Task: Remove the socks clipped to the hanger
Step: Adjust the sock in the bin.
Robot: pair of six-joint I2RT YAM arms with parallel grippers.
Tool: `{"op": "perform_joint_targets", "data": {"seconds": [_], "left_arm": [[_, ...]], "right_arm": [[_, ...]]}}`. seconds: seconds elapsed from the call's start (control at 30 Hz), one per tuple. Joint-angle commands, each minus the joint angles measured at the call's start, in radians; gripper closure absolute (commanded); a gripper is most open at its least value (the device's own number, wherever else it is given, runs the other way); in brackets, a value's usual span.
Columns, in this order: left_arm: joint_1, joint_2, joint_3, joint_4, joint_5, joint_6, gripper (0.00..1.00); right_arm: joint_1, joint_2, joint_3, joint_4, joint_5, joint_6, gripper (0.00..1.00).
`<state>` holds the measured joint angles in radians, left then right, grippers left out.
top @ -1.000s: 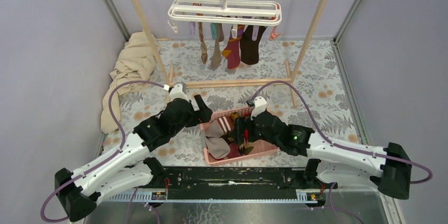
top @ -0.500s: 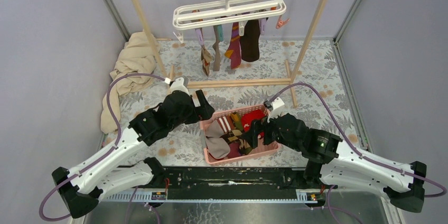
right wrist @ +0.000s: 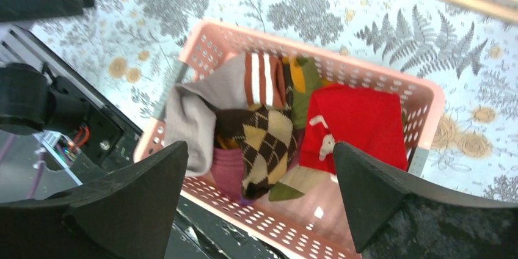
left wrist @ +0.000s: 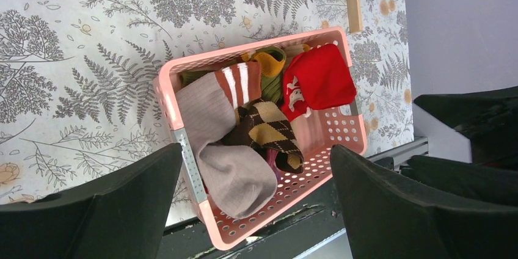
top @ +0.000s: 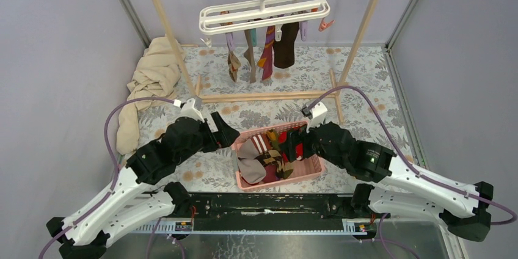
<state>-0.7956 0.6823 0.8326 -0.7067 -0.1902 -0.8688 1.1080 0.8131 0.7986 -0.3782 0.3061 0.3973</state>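
Since both retreated, left end effector, right end effector gape empty.

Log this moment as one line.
left gripper: open, empty, beside basket | right gripper: open, empty, over basket | socks: several clipped to hanger, others in basket

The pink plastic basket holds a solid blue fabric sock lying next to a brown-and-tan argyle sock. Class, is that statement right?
No. The solid fabric sock is red, not blue; the right wrist view shows it. It does lie next to the brown-and-tan argyle sock in the pink plastic basket.
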Motion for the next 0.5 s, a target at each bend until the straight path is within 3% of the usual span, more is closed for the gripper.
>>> {"op": "perform_joint_targets", "data": {"seconds": [0.0, 0.2, 0.37, 0.47], "left_arm": [[0.006, -0.024, -0.024, 0.029, -0.014, 0.035, 0.01], [0.006, -0.062, -0.079, 0.106, -0.008, 0.068, 0.01], [0.006, -0.071, -0.095, 0.112, -0.01, 0.09, 0.02], [0.006, -0.072, -0.106, 0.129, 0.004, 0.091, 0.02]], "right_arm": [[-0.005, 0.089, 0.203, -0.022, 0.028, -0.026, 0.05], [-0.005, 0.191, 0.454, -0.151, 0.042, -0.023, 0.12], [-0.005, 0.328, 0.765, -0.275, 0.171, -0.093, 0.22], [-0.005, 0.426, 0.966, -0.333, 0.315, -0.174, 0.23]]}}
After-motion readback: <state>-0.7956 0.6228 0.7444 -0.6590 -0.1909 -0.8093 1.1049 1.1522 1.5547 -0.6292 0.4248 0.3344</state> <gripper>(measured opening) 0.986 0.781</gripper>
